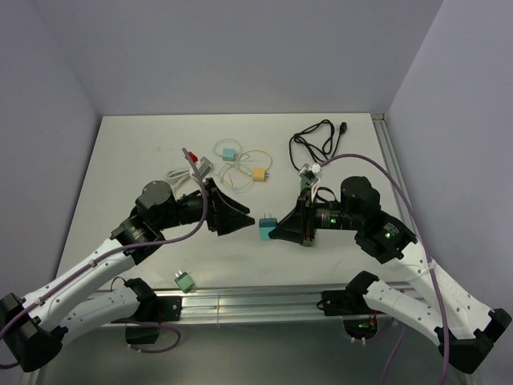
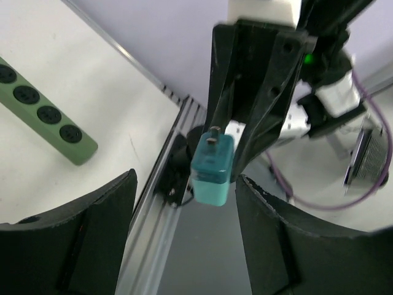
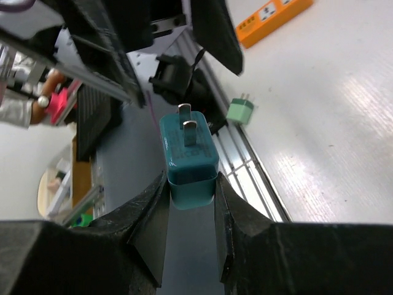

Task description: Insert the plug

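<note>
A teal two-prong plug [image 1: 265, 226] is held above the table's near edge between the shut fingers of my right gripper [image 1: 276, 230]. In the right wrist view the plug [image 3: 189, 160] sits in the right gripper [image 3: 190, 203] with its prongs pointing away. My left gripper [image 1: 247, 218] faces it, open and empty. In the left wrist view the plug [image 2: 213, 169] hangs just beyond the wide-apart jaws of the left gripper [image 2: 184, 239]. A green power strip [image 2: 43, 114] lies on the table; in the top view [image 1: 305, 188] it is partly hidden by the right arm.
A small green plug [image 1: 183, 279] lies near the front rail [image 1: 248, 303]. An orange adapter [image 1: 258, 173], a teal piece [image 1: 229, 152] with white cables and a black cable [image 1: 314, 141] lie at the back.
</note>
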`<state>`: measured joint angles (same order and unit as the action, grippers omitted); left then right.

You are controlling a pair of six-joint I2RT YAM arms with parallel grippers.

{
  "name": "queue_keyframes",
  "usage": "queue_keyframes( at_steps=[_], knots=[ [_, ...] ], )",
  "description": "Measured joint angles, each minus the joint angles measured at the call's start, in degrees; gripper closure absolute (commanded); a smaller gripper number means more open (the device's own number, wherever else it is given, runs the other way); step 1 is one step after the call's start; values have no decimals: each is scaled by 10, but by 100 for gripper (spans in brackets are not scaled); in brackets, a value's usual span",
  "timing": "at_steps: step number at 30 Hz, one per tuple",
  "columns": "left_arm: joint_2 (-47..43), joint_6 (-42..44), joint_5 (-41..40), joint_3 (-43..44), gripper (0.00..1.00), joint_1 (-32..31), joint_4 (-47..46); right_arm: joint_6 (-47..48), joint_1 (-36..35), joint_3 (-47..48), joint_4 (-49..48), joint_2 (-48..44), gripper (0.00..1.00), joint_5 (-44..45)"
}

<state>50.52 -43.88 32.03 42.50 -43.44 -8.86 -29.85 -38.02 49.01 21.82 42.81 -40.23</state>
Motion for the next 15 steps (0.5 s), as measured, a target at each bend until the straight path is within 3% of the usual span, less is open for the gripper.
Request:
queue_keyframes(
  at_steps=[7,15],
  knots=[
    [35,48,97,14,30,2,55,28,-13,17,5,26,100,-63],
    [39,40,181,14,32,4,23,47,-44,39,15,78,100,-70]
  ],
)
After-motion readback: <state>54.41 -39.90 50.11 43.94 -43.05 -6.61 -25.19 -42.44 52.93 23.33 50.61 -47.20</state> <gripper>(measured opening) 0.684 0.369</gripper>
